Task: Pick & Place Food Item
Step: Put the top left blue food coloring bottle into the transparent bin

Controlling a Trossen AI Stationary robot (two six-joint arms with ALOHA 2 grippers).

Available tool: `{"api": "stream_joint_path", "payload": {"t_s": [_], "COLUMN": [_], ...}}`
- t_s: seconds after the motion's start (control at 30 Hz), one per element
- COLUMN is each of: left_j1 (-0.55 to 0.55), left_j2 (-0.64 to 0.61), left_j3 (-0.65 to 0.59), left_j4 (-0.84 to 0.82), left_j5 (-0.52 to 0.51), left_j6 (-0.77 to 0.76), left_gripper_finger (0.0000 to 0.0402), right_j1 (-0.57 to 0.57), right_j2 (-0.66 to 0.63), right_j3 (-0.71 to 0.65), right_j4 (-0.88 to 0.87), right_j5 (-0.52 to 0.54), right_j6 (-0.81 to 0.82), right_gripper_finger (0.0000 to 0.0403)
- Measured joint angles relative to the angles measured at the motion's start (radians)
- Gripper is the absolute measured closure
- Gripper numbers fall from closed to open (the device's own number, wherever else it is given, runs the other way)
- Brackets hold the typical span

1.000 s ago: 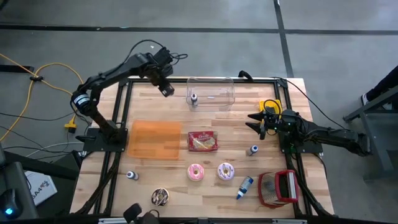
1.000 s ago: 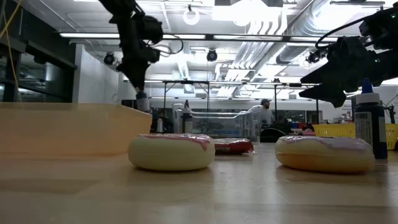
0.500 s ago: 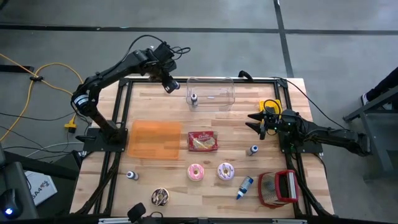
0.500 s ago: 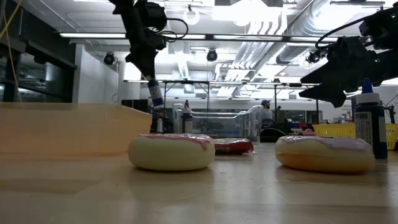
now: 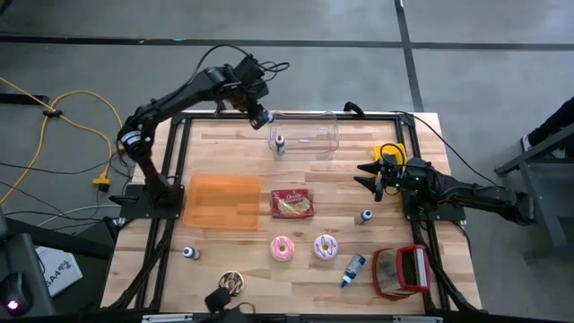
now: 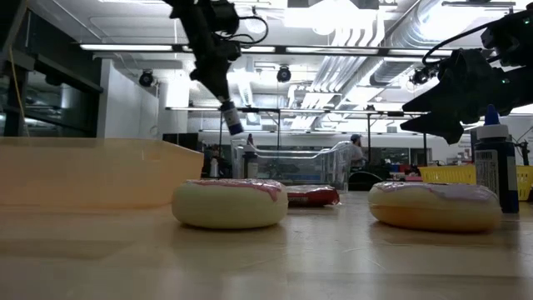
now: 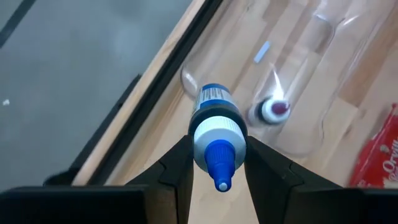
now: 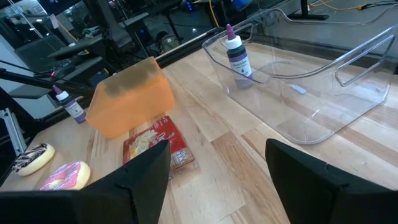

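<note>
- The left gripper [image 7: 217, 165] has its two dark fingers [image 7: 177, 168] pressed against either side of a blue-capped bottle [image 7: 216, 127], with the pointed blue nozzle facing the camera.
- The bottle has a white collar, a dark body and a blue-and-white label.
- Beyond it sits a clear plastic container [image 7: 323, 68] on the wooden table [image 7: 161, 134].
- Inside the container stands a small bottle with a dark red cap [image 7: 272, 111], seen from above.
- A red food packet [image 7: 379, 165] shows at the picture's edge.
- Grey floor [image 7: 68, 68] lies past the table's dark frame rail [image 7: 168, 68].
</note>
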Motion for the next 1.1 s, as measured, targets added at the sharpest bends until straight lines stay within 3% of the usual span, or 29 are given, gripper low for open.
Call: {"api": "stream_joint_path", "payload": {"t_s": [0.23, 0.5, 1.1], "left_j1": [-0.025, -0.056, -0.071], "left_j2": [0.144, 0.257, 0.376], "left_j3": [0.144, 0.224, 0.241], "left_j4": [-0.006, -0.005, 0.002], "left_j5": [0.027, 0.044, 0.045], "left_j6": [0.043, 0.078, 0.093], "left_gripper_finger": [0.0289, 0.0289, 0.0289], "right_j1": [0.000, 0.000, 0.000], "right_j2": [0.000, 0.000, 0.000], "right_j3": [0.000, 0.000, 0.000], "right_j4": [0.000, 0.000, 0.000], "right_j5": [0.000, 0.000, 0.000], "right_j6": [0.000, 0.000, 0.000], "right_gripper_finger": [0.0152, 0.0152, 0.0152]}}
